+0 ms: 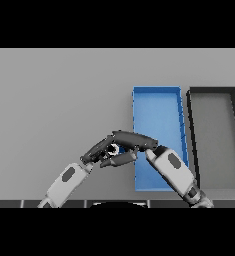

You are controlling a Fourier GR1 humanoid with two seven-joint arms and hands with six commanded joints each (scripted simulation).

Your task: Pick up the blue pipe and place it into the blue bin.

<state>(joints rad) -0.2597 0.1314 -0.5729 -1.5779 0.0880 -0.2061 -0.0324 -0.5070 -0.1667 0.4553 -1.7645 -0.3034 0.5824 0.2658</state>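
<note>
The right forearm comes in from the lower right edge, nearest the viewer, and ends in the right hand (131, 140), stretched leftward across the near left corner of the blue bin (159, 102). Its fingers (120, 159) curl inward, with the thumb below, and between them shows only a small blue patch, which I take to be the blue pipe (121, 148), so they look clamped on it, though most of the pipe is hidden. The left hand (96, 151) sits just left of that grasp, touching or nearly touching the right fingers, its own fingers bent; whether they also press the pipe I cannot tell.

The pipe hangs just outside the bin's left wall, on the fingers' left side. The main risk, as I judge it, is the crowding: the two hands could knock together and jar the pipe loose onto the grey desk (49, 100). A shallow pinch could also let it slip, or a release too early could drop it on the wall or outside. The black bin (214, 92), beyond the blue one to the fingers' right, is a wrong target if the carry overshoots.
</note>
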